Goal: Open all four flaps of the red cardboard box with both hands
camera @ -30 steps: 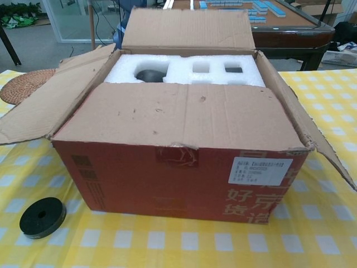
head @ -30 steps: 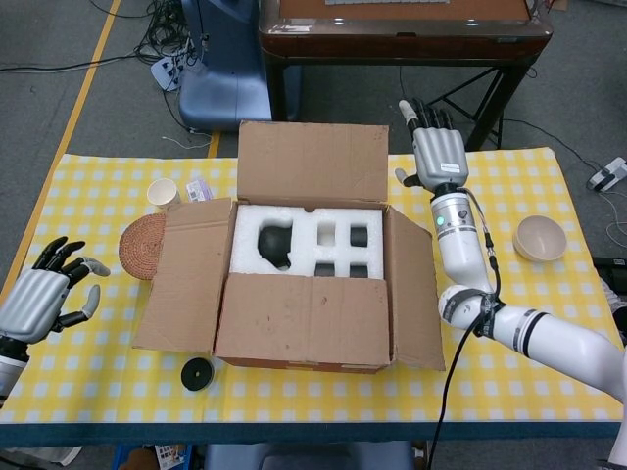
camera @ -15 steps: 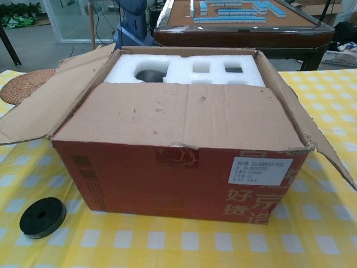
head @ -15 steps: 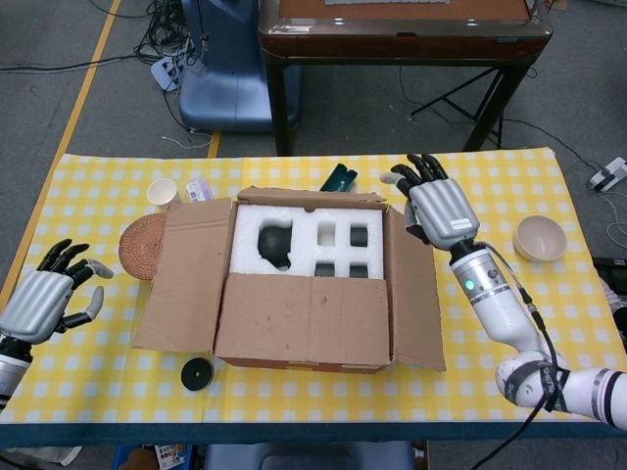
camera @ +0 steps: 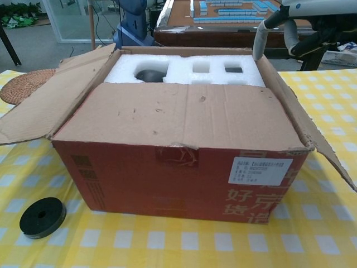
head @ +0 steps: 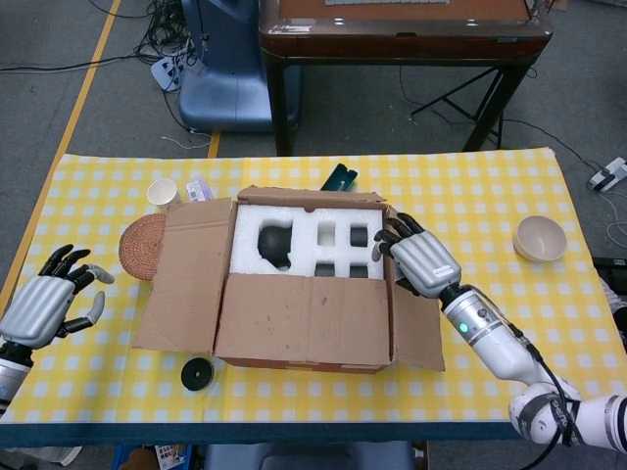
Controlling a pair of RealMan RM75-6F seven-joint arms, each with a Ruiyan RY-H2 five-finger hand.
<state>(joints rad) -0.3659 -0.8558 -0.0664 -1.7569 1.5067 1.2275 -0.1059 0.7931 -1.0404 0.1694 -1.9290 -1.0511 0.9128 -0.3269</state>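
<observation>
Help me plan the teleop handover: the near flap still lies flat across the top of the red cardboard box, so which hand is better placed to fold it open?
Right. The right hand hovers above the box's right flap, beside the near flap; the left hand hangs off to the side, clear of the box.

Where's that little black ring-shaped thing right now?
The black ring lies on the checkered tablecloth at the table's front edge, just off the red box's front left corner; in the chest view it sits bottom left.
</observation>
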